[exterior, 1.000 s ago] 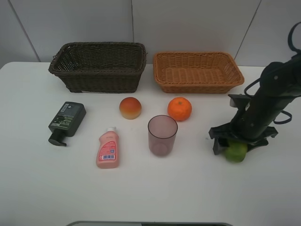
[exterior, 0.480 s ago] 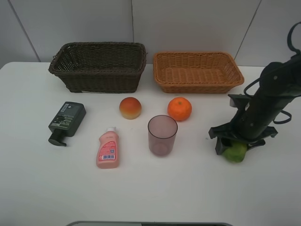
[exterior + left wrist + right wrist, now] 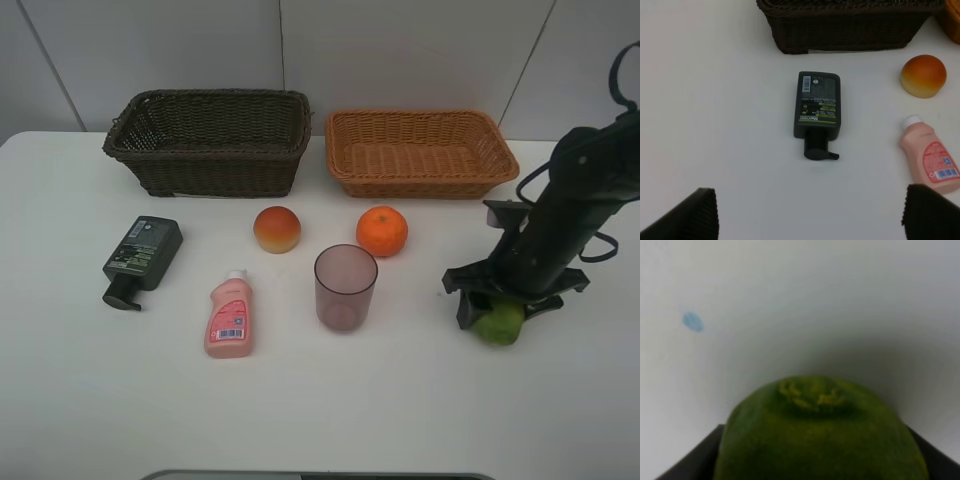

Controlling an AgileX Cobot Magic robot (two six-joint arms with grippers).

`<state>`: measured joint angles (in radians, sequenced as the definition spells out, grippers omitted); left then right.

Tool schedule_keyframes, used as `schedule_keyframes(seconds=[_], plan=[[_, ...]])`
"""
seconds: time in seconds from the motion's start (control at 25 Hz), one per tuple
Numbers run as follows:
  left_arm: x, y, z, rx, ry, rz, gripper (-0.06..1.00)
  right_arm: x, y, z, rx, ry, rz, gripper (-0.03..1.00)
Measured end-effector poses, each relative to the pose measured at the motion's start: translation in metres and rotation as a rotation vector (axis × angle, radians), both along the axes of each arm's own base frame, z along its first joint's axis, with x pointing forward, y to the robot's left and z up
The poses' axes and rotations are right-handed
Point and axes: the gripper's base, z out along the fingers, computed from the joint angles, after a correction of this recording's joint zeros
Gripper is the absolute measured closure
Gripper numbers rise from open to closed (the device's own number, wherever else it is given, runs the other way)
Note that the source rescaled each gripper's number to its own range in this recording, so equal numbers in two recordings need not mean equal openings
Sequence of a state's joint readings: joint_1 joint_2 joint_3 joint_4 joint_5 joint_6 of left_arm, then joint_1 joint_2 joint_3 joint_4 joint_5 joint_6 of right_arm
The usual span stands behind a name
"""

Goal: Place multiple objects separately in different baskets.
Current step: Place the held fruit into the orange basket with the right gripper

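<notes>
The green lime-like fruit (image 3: 501, 324) lies on the table at the right, between the fingers of my right gripper (image 3: 499, 311), which stands over it; in the right wrist view the fruit (image 3: 820, 435) fills the gap and touches both fingers. My left gripper (image 3: 807, 220) is open and empty above the dark green pump bottle (image 3: 817, 106), which lies flat (image 3: 142, 255). The small pink bottle (image 3: 229, 315), purplish tumbler (image 3: 345, 287), peach-like fruit (image 3: 277, 229) and orange (image 3: 382, 231) sit mid-table. The dark brown basket (image 3: 210, 150) and orange-tan basket (image 3: 420, 160) stand at the back, both empty.
The white table (image 3: 90, 390) has open room along its front. A wall runs right behind the baskets. A small blue mark (image 3: 692, 321) shows on the table beyond the lime-like fruit.
My right gripper's fingers have drawn in slightly around the lime-like fruit, which shifted a little. Nothing else moved.
</notes>
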<state>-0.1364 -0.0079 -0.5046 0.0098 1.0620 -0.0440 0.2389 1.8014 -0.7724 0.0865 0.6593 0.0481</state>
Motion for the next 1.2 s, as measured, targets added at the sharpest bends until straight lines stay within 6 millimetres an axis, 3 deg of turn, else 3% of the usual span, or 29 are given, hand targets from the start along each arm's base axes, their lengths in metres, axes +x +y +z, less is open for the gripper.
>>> schedule_keyframes(seconds=[0.24, 0.48, 0.6, 0.96, 1.2], plan=[[0.0, 0.0, 0.0, 0.0, 0.0, 0.0, 0.1, 0.021, 0.009, 0.048, 0.018, -0.052, 0.028, 0.34], [0.0, 0.0, 0.0, 0.0, 0.0, 0.0, 0.1, 0.057, 0.019, 0.092, 0.025, -0.095, 0.041, 0.34], [0.0, 0.0, 0.0, 0.0, 0.0, 0.0, 0.1, 0.079, 0.023, 0.105, 0.001, -0.116, 0.051, 0.34], [0.0, 0.0, 0.0, 0.0, 0.0, 0.0, 0.1, 0.156, 0.038, 0.123, -0.018, -0.251, 0.07, 0.34], [0.0, 0.0, 0.0, 0.0, 0.0, 0.0, 0.1, 0.191, 0.044, 0.114, -0.04, -0.349, 0.083, 0.34]])
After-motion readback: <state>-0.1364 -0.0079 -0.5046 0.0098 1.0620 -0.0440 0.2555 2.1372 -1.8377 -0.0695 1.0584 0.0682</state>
